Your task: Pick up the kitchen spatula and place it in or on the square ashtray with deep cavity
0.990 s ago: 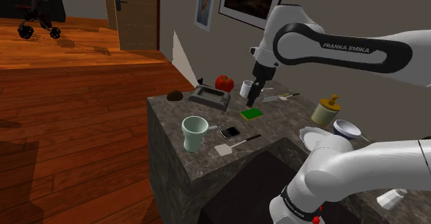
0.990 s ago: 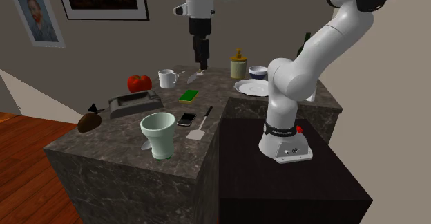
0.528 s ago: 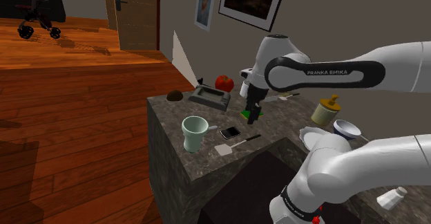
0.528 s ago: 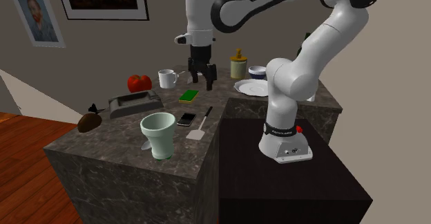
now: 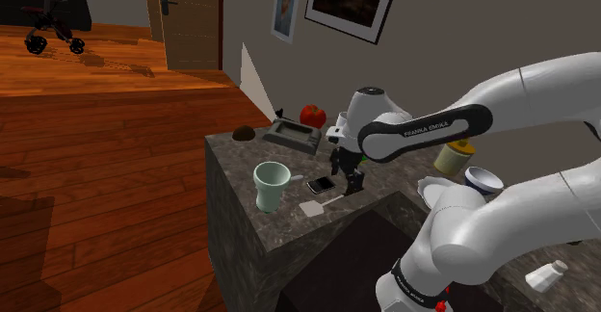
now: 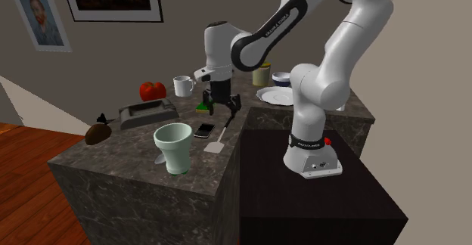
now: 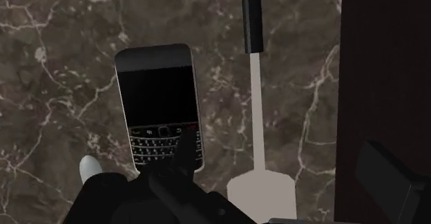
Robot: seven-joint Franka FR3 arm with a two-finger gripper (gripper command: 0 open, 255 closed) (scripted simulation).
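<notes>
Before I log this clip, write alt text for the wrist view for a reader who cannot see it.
The open black gripper hangs over a spatula lying flat on a dark marbled counter, its pale shaft between the two fingers, not gripped. A black keypad phone lies beside the spatula.

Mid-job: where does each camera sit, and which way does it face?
Shoulder view: beside and behind the dark box stand, looking down over the dark marble counter; the white arm and open black gripper show.
Second exterior view: faces the counter's corner, stand at its right; the arm's base and gripper show.
Wrist view: looks down on the white-bladed, black-handled spatula and black keypad phone; both fingers show.
Shared: all three show spatula and phone.
</notes>
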